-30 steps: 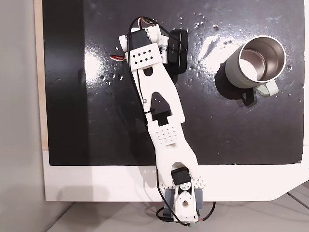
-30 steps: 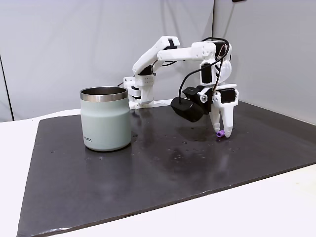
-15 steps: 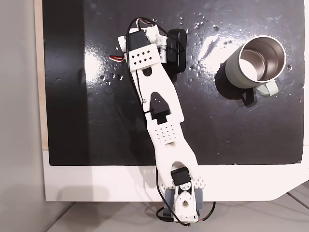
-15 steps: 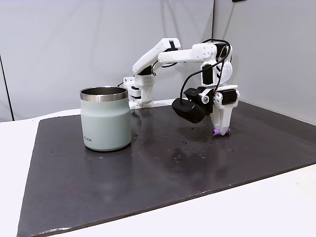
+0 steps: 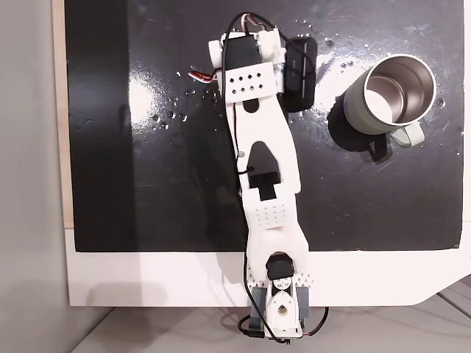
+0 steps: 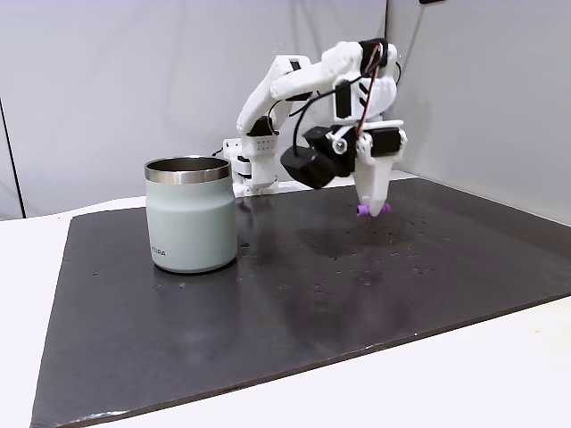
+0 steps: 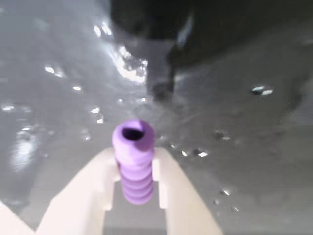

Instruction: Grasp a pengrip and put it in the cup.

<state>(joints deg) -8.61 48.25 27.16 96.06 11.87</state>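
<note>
The pengrip [image 7: 134,164] is a small purple ribbed tube, clamped between my white fingers in the wrist view, its open end toward the camera. From the side it shows as a purple tip [image 6: 364,210] under my gripper [image 6: 369,207], lifted clear of the black mat. My gripper is shut on it. The cup [image 6: 191,213], pale grey-green with a steel interior, stands upright to the left of my gripper in the side view and at the upper right [image 5: 389,94] from above, its handle toward the arm's base. From above, the arm [image 5: 259,140] hides the pengrip.
A shiny black mat [image 5: 162,184] covers the white table [image 5: 147,279]. Small bright specks are scattered on the mat near the cup. A grey wall rises behind the table in the side view.
My gripper has risen off the mat with the pengrip and swung toward the cup. One second ago the pengrip lay on the mat; half a second ago it was still at the mat.
</note>
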